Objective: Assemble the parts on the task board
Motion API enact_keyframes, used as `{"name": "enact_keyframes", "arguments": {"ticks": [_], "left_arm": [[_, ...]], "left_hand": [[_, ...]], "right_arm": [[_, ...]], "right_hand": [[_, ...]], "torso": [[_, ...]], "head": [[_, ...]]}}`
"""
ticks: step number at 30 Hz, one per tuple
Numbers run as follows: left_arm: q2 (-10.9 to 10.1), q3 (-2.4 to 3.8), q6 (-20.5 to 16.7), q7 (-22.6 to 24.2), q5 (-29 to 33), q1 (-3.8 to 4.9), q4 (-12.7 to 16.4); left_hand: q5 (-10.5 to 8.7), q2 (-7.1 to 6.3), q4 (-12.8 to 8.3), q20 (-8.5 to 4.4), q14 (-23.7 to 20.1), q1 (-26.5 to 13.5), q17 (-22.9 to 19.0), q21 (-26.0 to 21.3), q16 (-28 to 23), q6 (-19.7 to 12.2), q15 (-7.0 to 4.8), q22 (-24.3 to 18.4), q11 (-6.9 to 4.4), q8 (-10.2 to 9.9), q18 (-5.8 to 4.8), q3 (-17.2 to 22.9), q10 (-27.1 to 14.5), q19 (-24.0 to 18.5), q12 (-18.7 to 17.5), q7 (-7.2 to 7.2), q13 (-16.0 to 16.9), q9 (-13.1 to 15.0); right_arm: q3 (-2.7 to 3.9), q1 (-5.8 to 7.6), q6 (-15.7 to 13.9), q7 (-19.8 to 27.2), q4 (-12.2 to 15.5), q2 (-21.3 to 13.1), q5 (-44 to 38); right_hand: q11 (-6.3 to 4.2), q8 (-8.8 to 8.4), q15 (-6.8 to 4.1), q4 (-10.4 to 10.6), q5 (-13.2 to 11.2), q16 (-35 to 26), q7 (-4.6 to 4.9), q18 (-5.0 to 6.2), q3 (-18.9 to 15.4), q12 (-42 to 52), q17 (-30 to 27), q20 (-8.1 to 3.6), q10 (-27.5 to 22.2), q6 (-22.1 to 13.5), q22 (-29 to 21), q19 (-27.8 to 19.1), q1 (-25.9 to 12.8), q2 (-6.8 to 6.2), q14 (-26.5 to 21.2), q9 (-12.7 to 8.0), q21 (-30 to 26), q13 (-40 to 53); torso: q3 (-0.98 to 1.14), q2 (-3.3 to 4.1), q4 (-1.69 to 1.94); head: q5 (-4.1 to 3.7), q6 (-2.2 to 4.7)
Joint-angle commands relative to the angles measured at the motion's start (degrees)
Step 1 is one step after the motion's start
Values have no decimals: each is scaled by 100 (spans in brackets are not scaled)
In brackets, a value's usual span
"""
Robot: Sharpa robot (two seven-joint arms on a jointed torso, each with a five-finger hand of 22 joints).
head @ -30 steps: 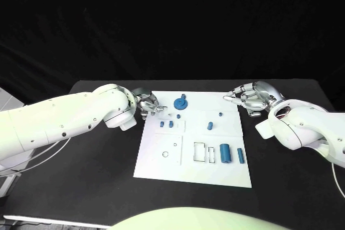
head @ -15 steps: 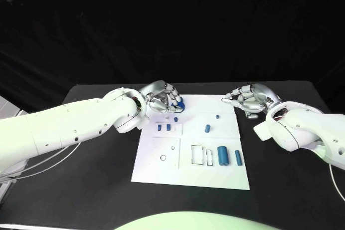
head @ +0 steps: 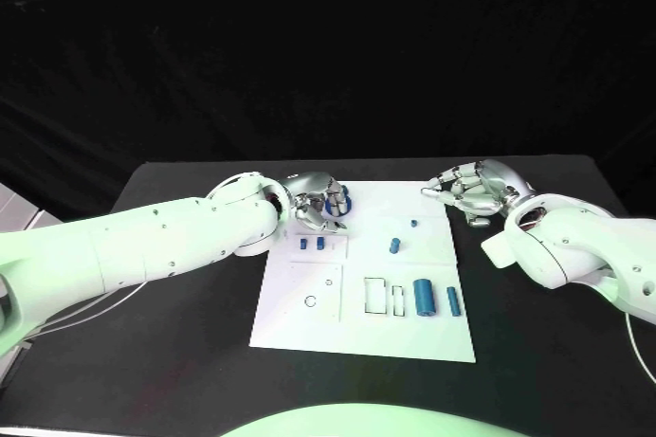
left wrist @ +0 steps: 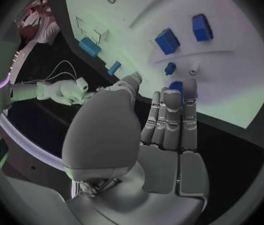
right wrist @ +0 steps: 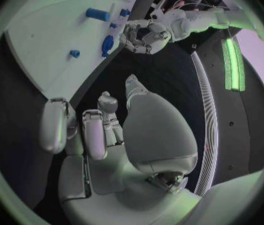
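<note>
In the head view, my left hand (head: 318,202) sits at the upper left corner of the task board (head: 362,337), just left of centre frame, fingers curled over the round blue part (head: 342,201) standing there; I cannot tell whether I grip it or only touch it. Below it lie two small blue blocks (head: 312,241), a small blue peg (head: 395,245) sits mid-board, and two blue cylinders (head: 436,298) lie lower right of the board beside rectangular outlines. My right hand (head: 472,192) hovers at the upper right, off the board's corner over the black table (head: 164,342), fingers curled in with nothing in them. In the left wrist view, my fingers (left wrist: 188,105) lie straight and close together, their tips meeting a blue piece (left wrist: 176,86) on the white board, with the two blocks (left wrist: 180,34) beyond. In the right wrist view, my right hand (right wrist: 107,130) is loosely curled and holds nothing, and the board (right wrist: 51,40) fills the upper left. The risk I see: my fingers cover the round part, so a slanted push could tip or skid it, or nudge the blocks close by.
</note>
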Motion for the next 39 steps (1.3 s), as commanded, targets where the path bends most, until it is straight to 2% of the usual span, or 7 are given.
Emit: {"name": "enact_keyframes", "arguments": {"ticks": [1, 6, 9, 15, 24, 31, 39], "left_arm": [[57, 0, 401, -482, -597, -13, -32], [117, 0, 421, -569, -692, -31, -64], [138, 1, 434, -650, -736, -36, -72], [188, 3, 579, -844, -781, -39, -101], [219, 3, 663, -914, -771, -40, -121], [249, 3, 657, -882, -706, -40, -142], [292, 3, 669, -870, -626, -41, -194]], "left_hand": [[8, 37, -14, 0, 45, 82, 44, 72, 76, 57, -4, 77, -11, -49, 17, -31, -19, 48, -23, -2, -19, -26], [18, 76, -36, -5, 87, 230, 109, 186, 191, 94, -9, 200, -16, -100, 1, -14, 21, 106, -18, -7, -58, -77], [24, 100, -40, -6, 72, 324, 88, 215, 224, 142, -7, 228, -12, -132, 1, 47, 28, 91, -38, -11, -96, -112], [31, 90, -60, -15, 129, 567, 156, 418, 395, 340, -15, 447, -16, -218, -24, 455, 132, 161, -123, -33, -235, -218], [18, 60, -119, -35, 212, 645, 255, 650, 563, 519, -39, 695, -43, -278, -56, 904, 291, 263, -168, -52, -335, -289], [1, 71, -310, -81, 302, 660, 370, 899, 706, 758, -89, 957, -100, -311, -91, 1333, 513, 361, -273, -110, -439, -323], [-13, 62, -350, -88, 346, 570, 422, 976, 764, 789, -94, 1042, -105, -353, -105, 1421, 574, 390, -328, -110, -475, -338]], "right_arm": [[1, -4, 19, 78, 7, 15, -81], [1, -4, 27, 55, 7, 22, -99], [1, -4, 22, 43, 12, 25, -105], [1, -4, 20, 36, 23, 37, -110], [1, -4, 24, 36, 27, 45, -111], [1, -4, 29, 36, 29, 48, -111], [1, -4, 29, 43, 40, 48, -111]], "right_hand": [[9, 28, 12, -47, -9, -23, -6, 108, 8, -43, 450, -7, -29, -44, 464, -48, 86, -27, 282, -6, -41, -17], [6, 35, 10, -64, -9, -25, -8, 108, 18, -58, 451, -9, -26, -46, 463, -45, 145, -43, 282, -6, -46, -43], [6, 36, 9, -66, -9, -27, -9, 108, 19, -56, 449, -9, -23, -47, 461, -47, 152, -44, 282, -6, -51, -43], [6, 37, 9, -66, -8, -27, -9, 109, 21, -62, 450, -10, -26, -47, 458, -48, 156, -42, 282, -6, -56, -49], [6, 37, 9, -66, -8, -27, -9, 109, 21, -62, 450, -10, -26, -47, 458, -48, 156, -42, 282, -6, -56, -49], [5, 39, 8, -67, -8, -28, -9, 109, 27, -53, 449, -10, -14, -47, 457, -48, 168, -38, 282, -6, -58, -44], [5, 40, 8, -65, -9, -30, -9, 109, 29, -48, 447, -11, -7, -47, 457, -47, 172, -34, 281, -6, -59, -41]], "torso": [[-1, 6, -1], [-3, 8, 2], [0, 9, -9], [6, 15, -11], [4, 14, -10], [5, 15, -6], [6, 10, -5]], "head": [[3, 9], [10, 12], [24, 18], [24, 14], [16, 11], [13, 16], [15, 19]]}}
